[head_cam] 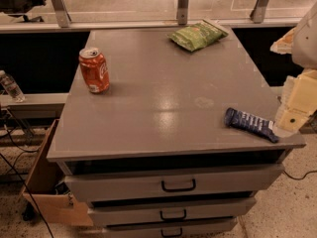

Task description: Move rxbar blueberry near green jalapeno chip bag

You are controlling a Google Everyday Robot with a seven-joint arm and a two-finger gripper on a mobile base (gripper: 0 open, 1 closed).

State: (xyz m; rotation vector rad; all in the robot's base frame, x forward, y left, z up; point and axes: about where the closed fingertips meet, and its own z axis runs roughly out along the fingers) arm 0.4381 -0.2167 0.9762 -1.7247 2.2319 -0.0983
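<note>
The rxbar blueberry (250, 123) is a dark blue flat bar with pale markings, lying near the front right corner of the grey cabinet top (163, 98). The green jalapeno chip bag (198, 35) is a light green crinkly bag lying at the far edge, right of centre. My gripper (293, 114), pale yellow and white, hangs at the right edge of the view, just right of the bar's right end. I cannot tell how high it is or whether it touches the bar.
An orange soda can (94, 70) stands upright on the left part of the top. The cabinet has three drawers with dark handles (178, 185) below. A cardboard box (47, 182) and cables lie on the floor at left. A rail (148, 24) runs behind the cabinet.
</note>
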